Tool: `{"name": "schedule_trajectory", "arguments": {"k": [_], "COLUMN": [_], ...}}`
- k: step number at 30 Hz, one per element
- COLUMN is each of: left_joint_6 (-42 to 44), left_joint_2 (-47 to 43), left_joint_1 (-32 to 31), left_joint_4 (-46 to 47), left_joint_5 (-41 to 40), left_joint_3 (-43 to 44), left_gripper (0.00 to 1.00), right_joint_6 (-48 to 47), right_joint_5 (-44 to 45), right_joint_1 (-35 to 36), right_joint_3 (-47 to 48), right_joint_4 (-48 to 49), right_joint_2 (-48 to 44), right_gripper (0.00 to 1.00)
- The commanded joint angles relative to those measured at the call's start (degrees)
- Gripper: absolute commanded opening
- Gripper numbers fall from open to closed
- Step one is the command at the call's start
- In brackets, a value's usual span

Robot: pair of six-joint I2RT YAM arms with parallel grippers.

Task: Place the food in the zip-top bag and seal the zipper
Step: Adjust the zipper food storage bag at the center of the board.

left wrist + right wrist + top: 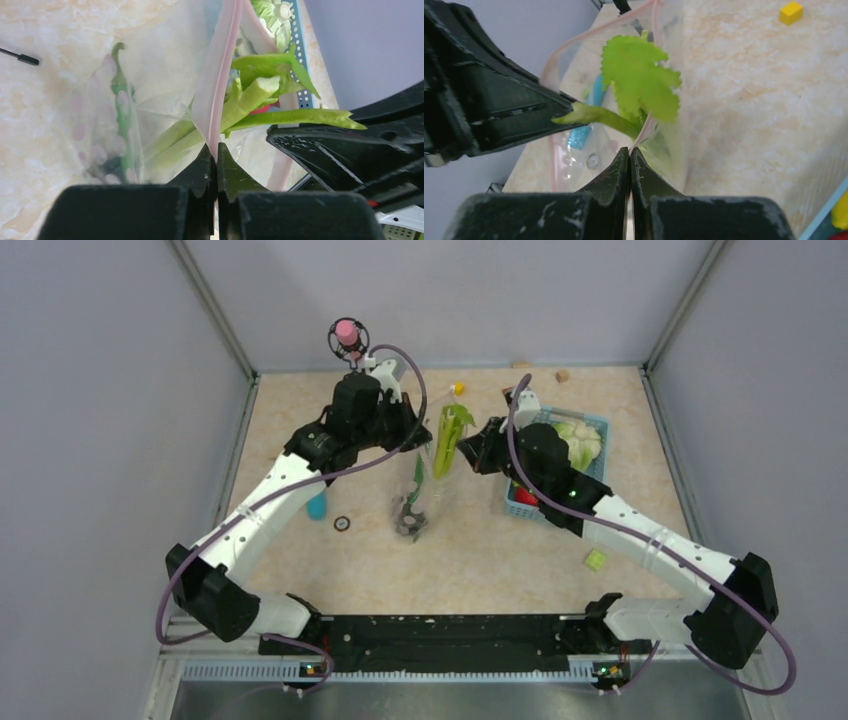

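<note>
The clear zip-top bag (425, 485) hangs between my two grippers above the table. Its pale pink zipper (220, 75) runs up from my left gripper (216, 150), which is shut on it. My right gripper (630, 152) is shut on the other side of the zipper (644, 131). Leafy green stalks (450, 435) stick out of the bag's mouth; they also show in the left wrist view (240, 102) and the right wrist view (639, 80). A green pod (120, 100) and a dark grape bunch (410, 520) lie lower in the bag. The cauliflower (578, 443) sits in the basket.
A light-blue lattice basket (597, 425) stands at the right with red fruit (525, 495) in it. A blue block (317, 505) and a small ring (342, 523) lie left of the bag. A yellow block (791, 12), a green block (595, 560) and a pink-topped stand (348, 338) are around.
</note>
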Motion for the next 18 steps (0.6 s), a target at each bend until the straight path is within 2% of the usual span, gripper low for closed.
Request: {"name": "schedule_trajectory", "arguments": {"k": [1, 8, 13, 18], "left_joint_6": [1.6, 1.92, 2.16, 2.6], "left_joint_2": [1.5, 1.83, 0.88, -1.2], "left_joint_1": [-0.11, -0.02, 0.07, 0.08], "left_joint_4": [0.29, -1.37, -1.04, -1.95], "left_joint_5": [-2.79, -7.74, -7.96, -6.98], "left_joint_3": [2.87, 3.08, 3.45, 5.2], "left_gripper": [0.0, 0.0, 0.0, 0.0], "right_joint_6": [-5.51, -12.25, -15.45, -15.51], "right_joint_5": [-2.26, 8.58, 3.7, -1.16], "right_joint_1": [-0.26, 2.03, 2.46, 2.54], "right_joint_3": [8.75, 17.36, 16.47, 19.2], "right_joint_4": [-4.41, -14.02, -11.41, -13.89], "right_joint_2": [2.95, 4.35, 0.98, 0.27], "right_gripper": [0.0, 0.0, 0.0, 0.0]}}
